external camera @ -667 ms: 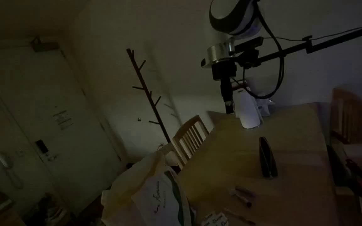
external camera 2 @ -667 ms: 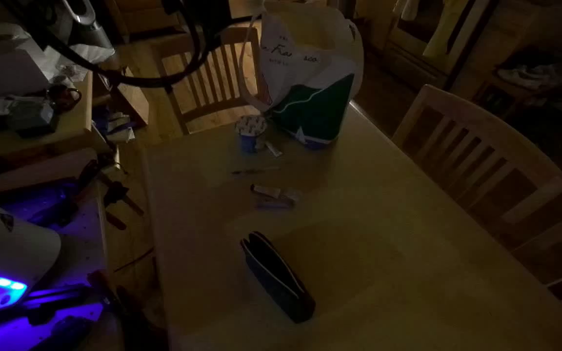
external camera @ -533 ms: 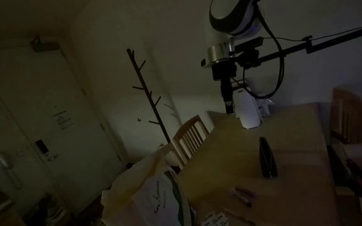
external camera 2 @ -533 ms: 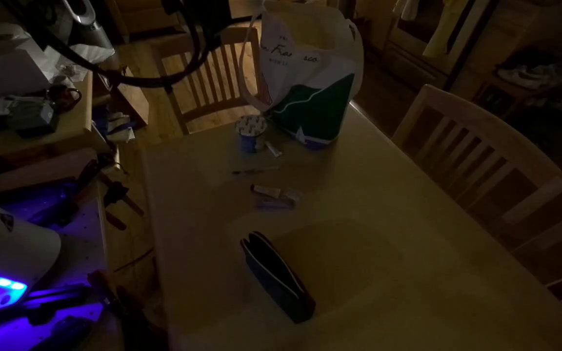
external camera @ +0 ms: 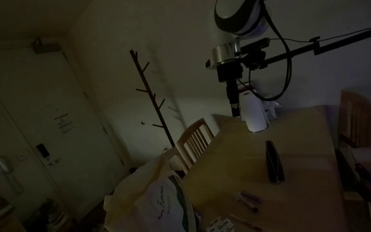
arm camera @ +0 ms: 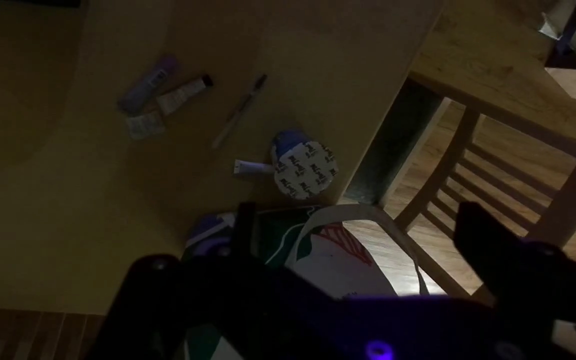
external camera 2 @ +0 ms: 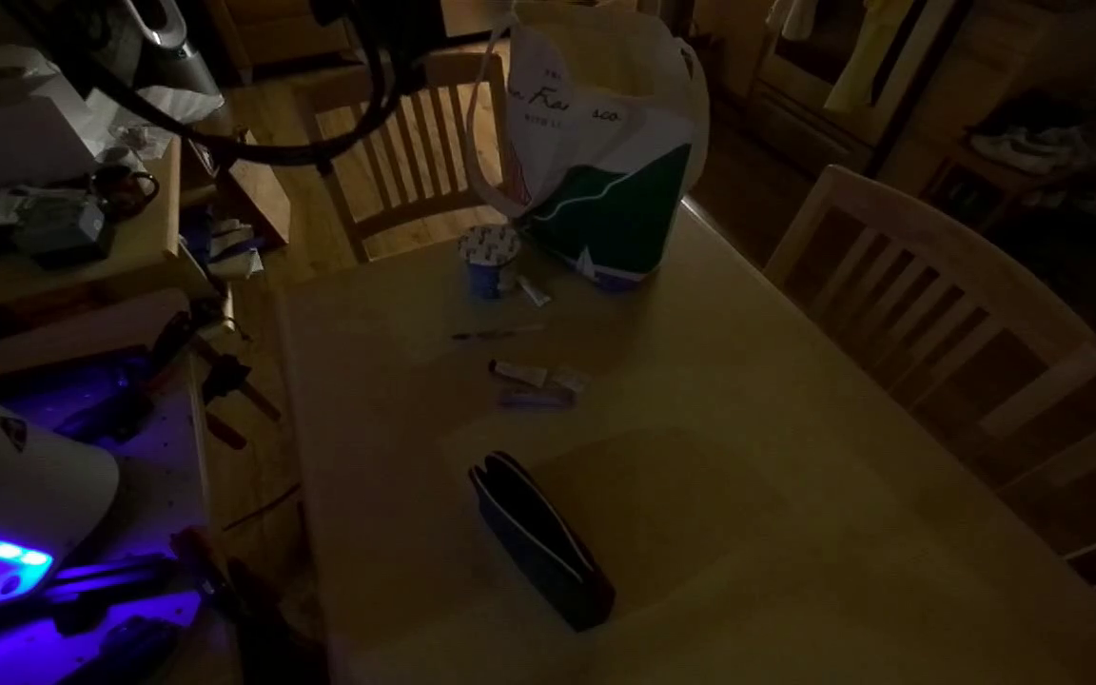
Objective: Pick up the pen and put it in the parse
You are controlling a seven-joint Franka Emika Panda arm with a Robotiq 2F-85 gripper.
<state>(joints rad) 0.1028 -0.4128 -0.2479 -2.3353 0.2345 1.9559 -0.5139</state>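
In an exterior view, the cable (external camera 2: pixel 267 154), upper left, sits slightly shifted from the earlier frame; pen (external camera 2: pixel 491 334), centre, and pouch (external camera 2: pixel 531 550), lower centre, remain unmoved; gripper (arm camera: pixel 358 215) jaws stand wide apart

You are facing a table (external camera 2: pixel 748 495) of smooth wood, giving back a faint sheen. On the table, the zipped parse (external camera 2: pixel 526 552) is looking like matt cloth, its edges catching light; the pen (arm camera: pixel 240 110) is looking like smooth plastic; the tub (arm camera: pixel 289 141) is wearing a smooth printed lid (arm camera: pixel 305 172), paper or foil. At the table's edge you are seeing the bag's (external camera 2: pixel 605 219) smooth, printed side, paper or plastic. Beside the table, the chair (external camera 2: pixel 967 245) is showing smooth wood. Higher than the table, the wrist collar (external camera: pixel 223 54) is gleaming like bare metal, while your gripper (arm camera: pixel 357 217) is looking matt.
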